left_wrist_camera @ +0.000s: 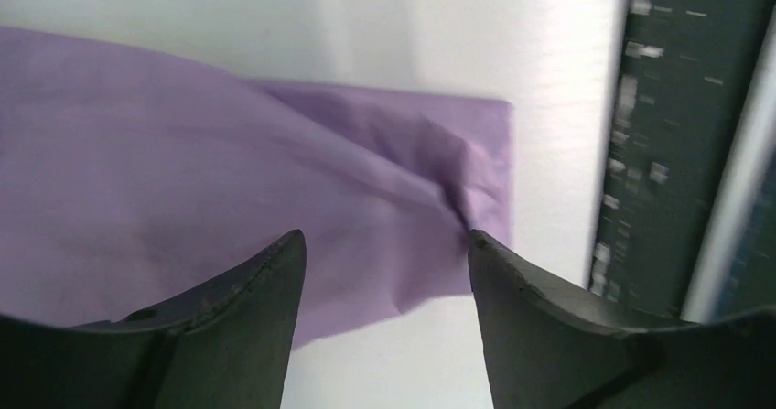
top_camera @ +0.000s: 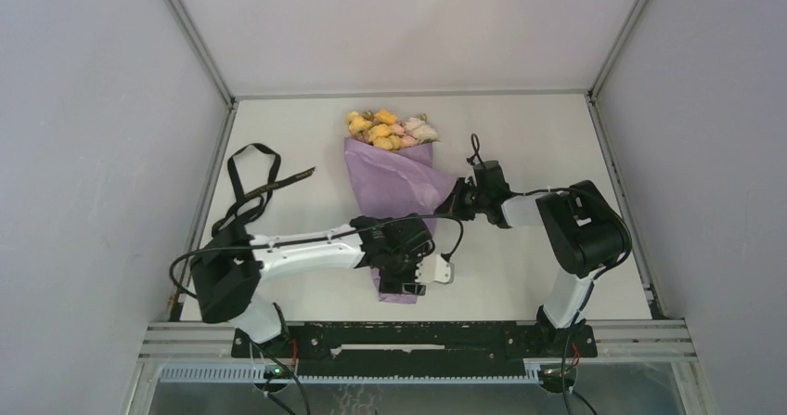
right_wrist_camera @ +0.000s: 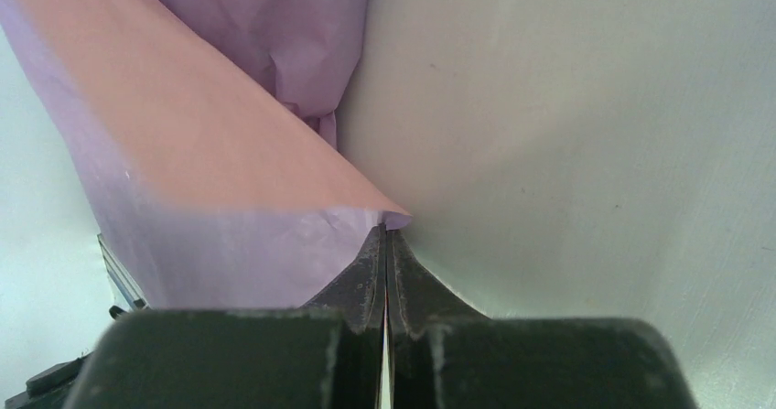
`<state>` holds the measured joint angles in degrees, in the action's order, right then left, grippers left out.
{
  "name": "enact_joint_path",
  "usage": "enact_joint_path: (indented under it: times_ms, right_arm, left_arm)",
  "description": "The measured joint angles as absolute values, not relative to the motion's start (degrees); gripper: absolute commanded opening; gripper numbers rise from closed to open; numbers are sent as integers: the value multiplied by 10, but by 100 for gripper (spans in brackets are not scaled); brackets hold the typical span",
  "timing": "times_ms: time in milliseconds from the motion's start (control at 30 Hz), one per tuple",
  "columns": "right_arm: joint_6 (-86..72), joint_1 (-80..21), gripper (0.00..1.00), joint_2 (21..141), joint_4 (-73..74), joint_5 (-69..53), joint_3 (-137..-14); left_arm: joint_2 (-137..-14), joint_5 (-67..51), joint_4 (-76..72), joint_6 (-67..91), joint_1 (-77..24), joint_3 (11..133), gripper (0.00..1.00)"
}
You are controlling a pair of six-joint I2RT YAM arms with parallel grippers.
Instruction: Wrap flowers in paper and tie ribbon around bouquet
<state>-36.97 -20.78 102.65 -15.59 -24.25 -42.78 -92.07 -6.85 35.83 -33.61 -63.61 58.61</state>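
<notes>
The bouquet [top_camera: 394,178] lies mid-table, a lilac paper cone with yellow, pink and white flowers [top_camera: 390,129] at its far, wide end. My left gripper [top_camera: 401,280] hovers over the cone's narrow near end, open. In the left wrist view its gripper [left_wrist_camera: 384,237] has the lilac paper [left_wrist_camera: 183,171] beyond the gap and nothing held. My right gripper [top_camera: 457,199] is at the cone's right flap. In the right wrist view that gripper [right_wrist_camera: 384,229] is shut on a corner of the paper [right_wrist_camera: 201,153], whose pink face shows. The black ribbon [top_camera: 251,178] lies looped at the left.
The ribbon's thin brown tail sticks out from its loop. A black rail [top_camera: 418,336] runs along the table's near edge and shows in the left wrist view as a black rail [left_wrist_camera: 677,134] close to the cone's tip. Grey walls enclose the table on three sides.
</notes>
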Motion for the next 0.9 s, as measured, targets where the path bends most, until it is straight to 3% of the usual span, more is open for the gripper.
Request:
enact_joint_path:
  times_ms: [100,267,400,567,700,900]
  right_arm:
    - [-370,-213,0,1027,-156,-237,-428]
    - [-376,-223,0,1027,-159,-227,-428]
    - [-381,-229,0,1023,-156,-216,-428]
    - [-385,-231,0,1019,-139,-209,-431]
    - [-383,-232,21,1019,-104,-209,-447]
    - [-346,-226,39,954,10,-178,-467]
  left_arm:
    - [-873,-102,399,-337,-641,587,70]
    - [-778,-123,409,-338,-644,590,53]
    - [-783,-90,360,-330,-644,588,52]
    - [-897,-14,285,-329,-644,588,57]
    - [-963,15,259,-330,-648,567,58]
    - [-958,29,224,-339,-659,544,59]
